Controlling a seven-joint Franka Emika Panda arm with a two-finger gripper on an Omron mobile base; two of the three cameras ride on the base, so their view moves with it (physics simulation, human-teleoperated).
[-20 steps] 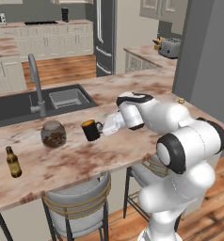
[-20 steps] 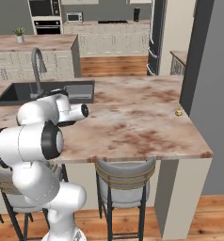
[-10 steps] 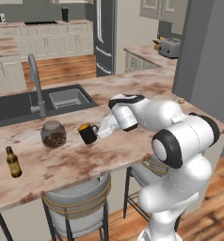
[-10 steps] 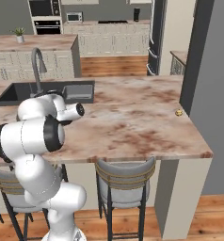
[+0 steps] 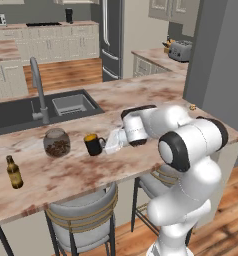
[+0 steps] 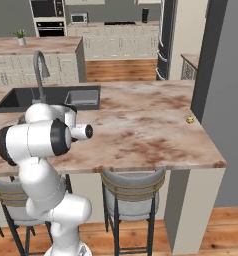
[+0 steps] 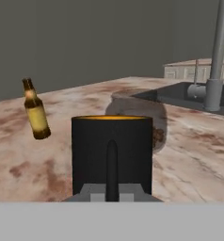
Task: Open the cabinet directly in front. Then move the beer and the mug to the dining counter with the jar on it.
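the mug is held upright low over the dining counter, its handle facing our camera in the hand view. our gripper is clamped on that handle. the glass jar sits at its 9 o'clock; the slim brown beer stands upright toward 8 o'clock.

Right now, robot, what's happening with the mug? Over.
Gripper shut on mug handle. Mug low over dining counter, beside jar. Beer already there. Path clear.
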